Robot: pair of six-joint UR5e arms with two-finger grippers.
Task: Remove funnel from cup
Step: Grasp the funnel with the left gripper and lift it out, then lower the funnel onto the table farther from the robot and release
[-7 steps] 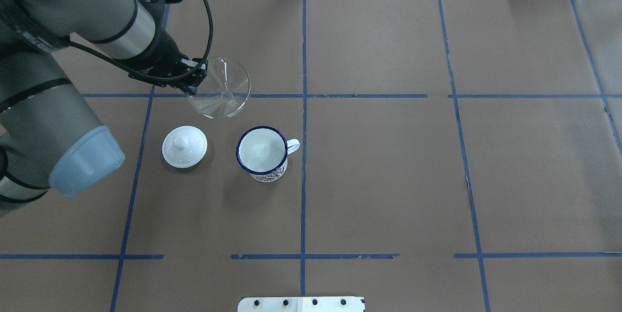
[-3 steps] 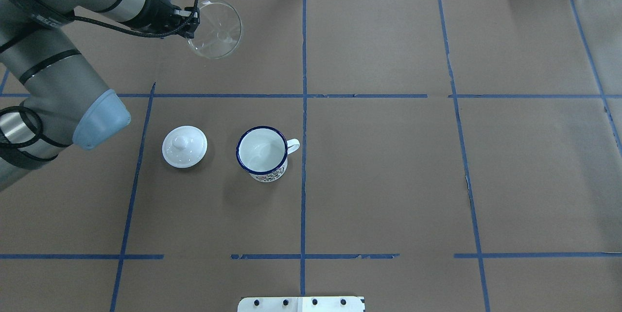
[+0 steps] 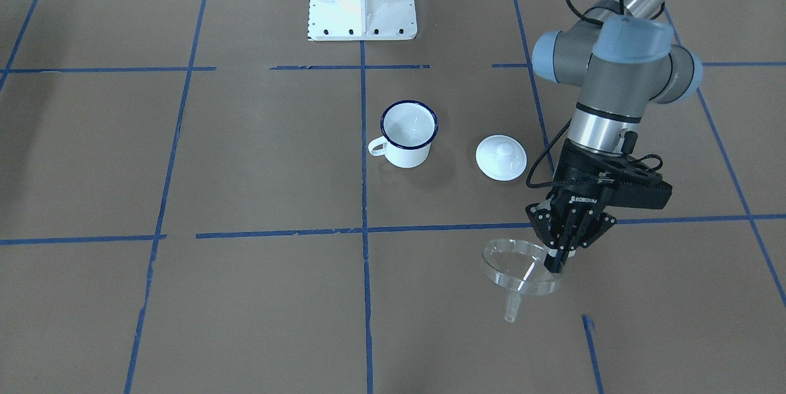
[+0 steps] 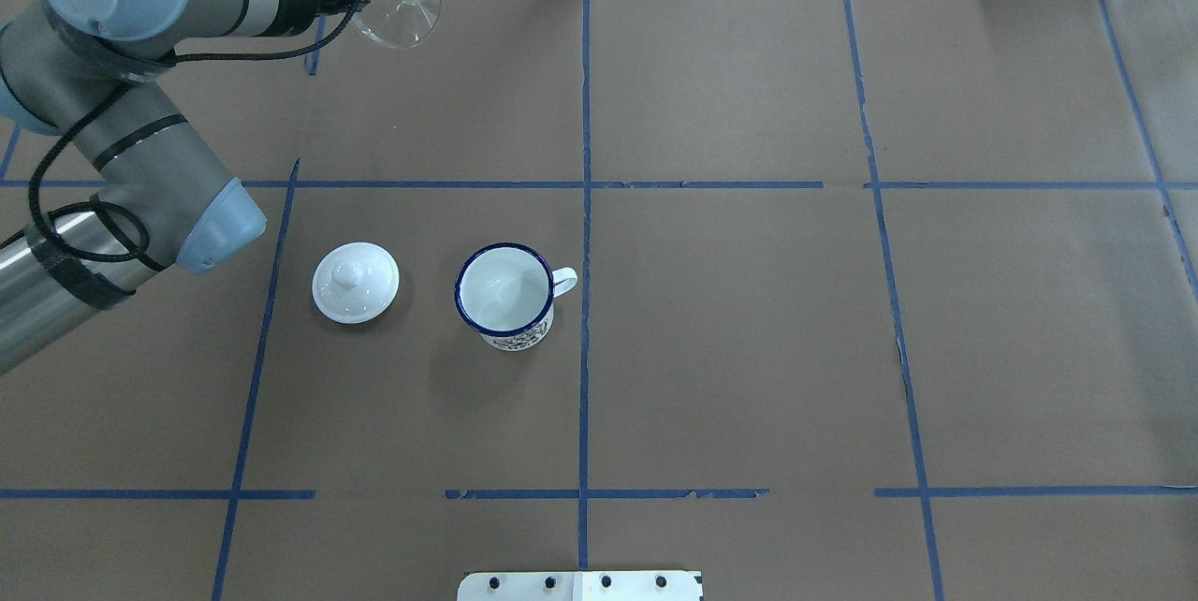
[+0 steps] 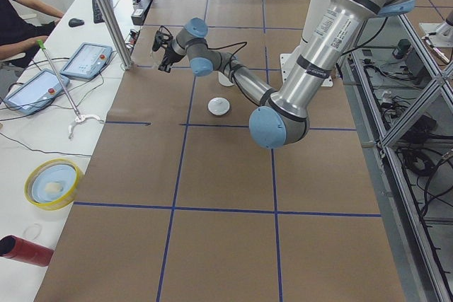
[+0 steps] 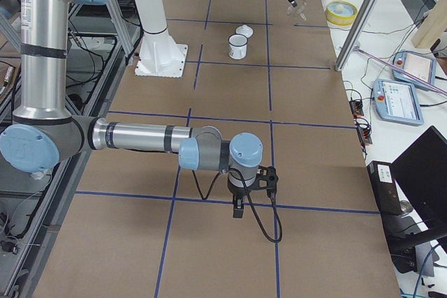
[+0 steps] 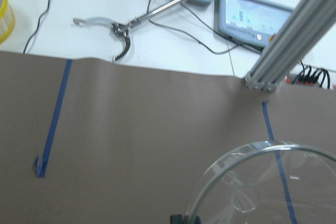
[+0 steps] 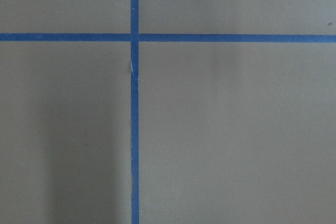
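The left pincer (image 3: 556, 260) is pinching the rim of the clear funnel (image 3: 511, 266), its spout barely showing against the brown surface (image 3: 245, 167).

Left arm reaches far forward, left gripper (image 3: 557, 259) pointing down, fingers (image 3: 562, 240) pinched on the funnel (image 3: 513, 271) rim. Right arm stretches low, right gripper (image 6: 238, 209) pointing down, wide open and empty.

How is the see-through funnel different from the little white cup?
The funnel is clear like glass; the cup is white with a dark blue rim. The funnel is pinched at its rim by the left gripper, while the cup stands alone on the table. The funnel ends in a narrow spout; the cup has a loop handle instead. Both have a round mouth that faces up.
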